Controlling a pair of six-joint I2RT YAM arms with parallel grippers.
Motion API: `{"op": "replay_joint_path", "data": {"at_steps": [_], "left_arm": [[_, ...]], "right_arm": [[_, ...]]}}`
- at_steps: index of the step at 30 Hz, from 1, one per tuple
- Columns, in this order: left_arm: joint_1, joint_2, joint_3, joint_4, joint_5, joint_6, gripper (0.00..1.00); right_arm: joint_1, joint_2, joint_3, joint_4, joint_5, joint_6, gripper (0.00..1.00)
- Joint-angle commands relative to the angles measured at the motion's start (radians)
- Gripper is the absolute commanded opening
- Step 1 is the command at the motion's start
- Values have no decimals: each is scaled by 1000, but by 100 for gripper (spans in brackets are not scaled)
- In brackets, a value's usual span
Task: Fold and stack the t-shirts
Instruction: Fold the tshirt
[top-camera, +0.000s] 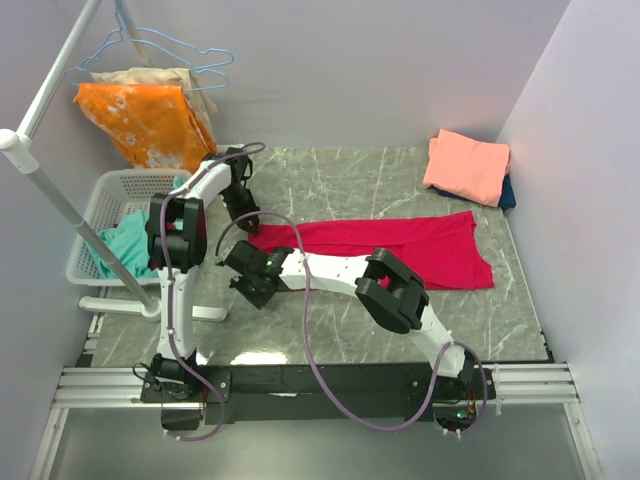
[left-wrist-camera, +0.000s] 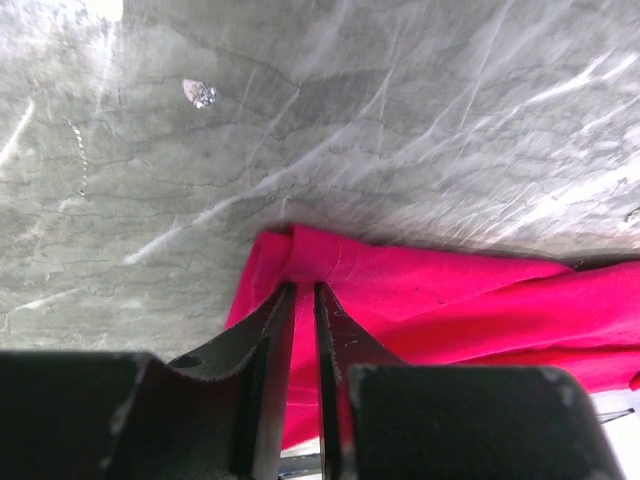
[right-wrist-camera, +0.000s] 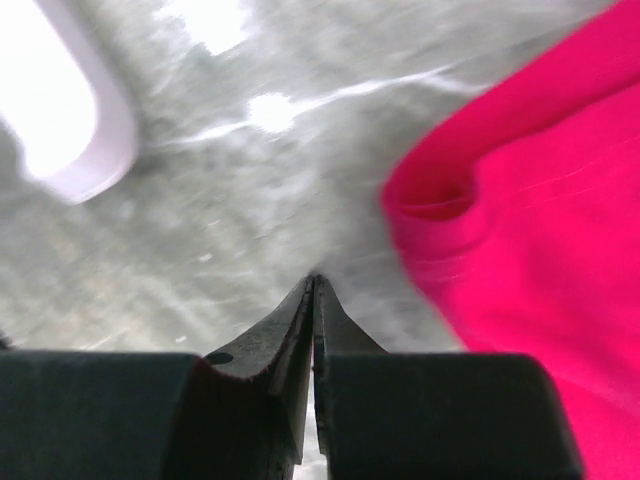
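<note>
Folding of red tee (top-camera: 400, 245), which was laid as long strip across table (top-camera: 350, 180). Left-end corner was at left gripper's slightly parted fingers, not yet pinched; right gripper (right-wrist-camera: 313, 280) was pressed together, empty, over bare table beside hem. Next move judged: near corner to be seized, end carried rightward.

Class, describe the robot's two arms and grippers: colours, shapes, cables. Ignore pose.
The left arm and right arm have white tubular links joined by chunky black joint housings. A mauve cable loops along each. The left gripper and right gripper have blocky black bodies and thin, tapered dark fingers.
</note>
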Motion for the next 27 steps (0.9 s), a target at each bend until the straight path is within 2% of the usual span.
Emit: {"op": "replay_joint_path", "data": {"at_steps": [1, 4, 8, 12, 16, 17, 20, 24, 27], "left_arm": [[6, 26, -15, 98, -102, 10, 20], [6, 4, -37, 105, -104, 16, 20], [6, -34, -81, 131, -97, 17, 20], [6, -62, -89, 132, -107, 27, 20], [4, -109, -107, 140, -117, 33, 20], [4, -117, -114, 140, -120, 34, 20], [4, -146, -126, 141, -133, 34, 21], [4, -182, -144, 154, -134, 34, 22], [0, -203, -160, 161, -140, 33, 22]], "right_arm": [[24, 11, 9, -37, -67, -13, 8], [24, 32, 47, 0, 3, 10, 8], [13, 48, 116, 10, 213, 38, 5], [-50, -55, 86, 5, 350, 104, 8], [-149, -223, -32, -4, 390, 242, 15], [-175, -294, -57, -1, 389, 260, 18], [-260, -372, -106, -18, 367, 296, 21], [-326, -348, -60, -95, 347, 265, 27], [-355, -273, 20, -167, 337, 247, 27]]}}
